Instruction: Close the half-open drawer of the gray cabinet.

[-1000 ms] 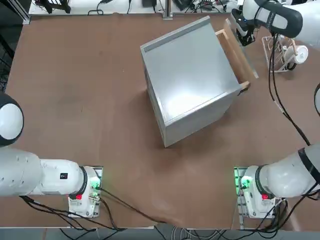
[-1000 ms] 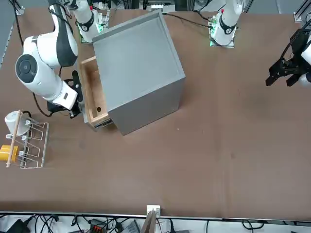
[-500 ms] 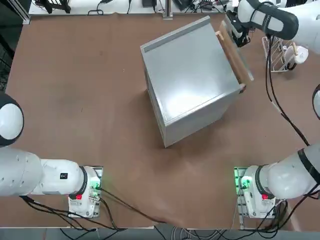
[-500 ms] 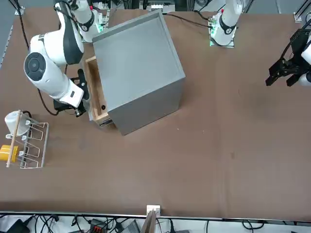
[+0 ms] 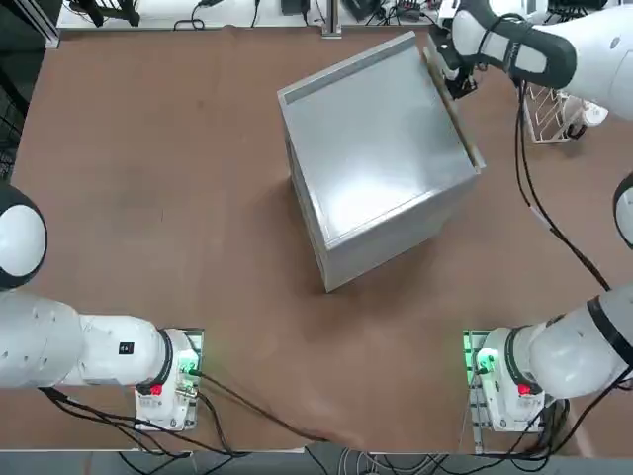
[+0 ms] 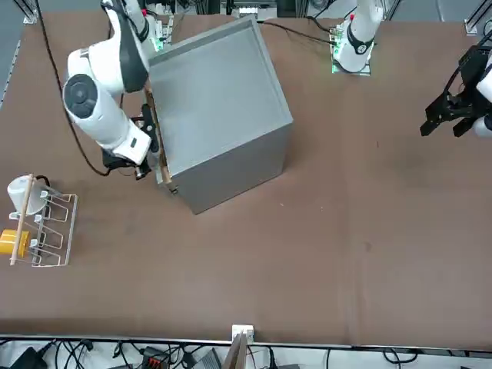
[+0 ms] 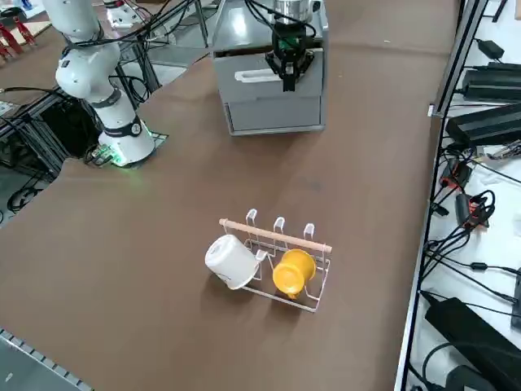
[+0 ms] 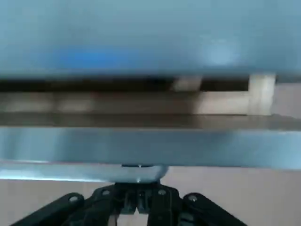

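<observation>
Here the right gripper (image 7: 289,76), fingers clenched on nothing, presses the gray front of the drawer (image 7: 273,77); only a sliver of tan side seems to show beyond, at the gray cabinet (image 5: 381,163) mid-table.

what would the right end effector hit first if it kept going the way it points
The drawer: the shut right end effector sits at its gray front panel, apparently touching it, with the gray cabinet right behind.
</observation>
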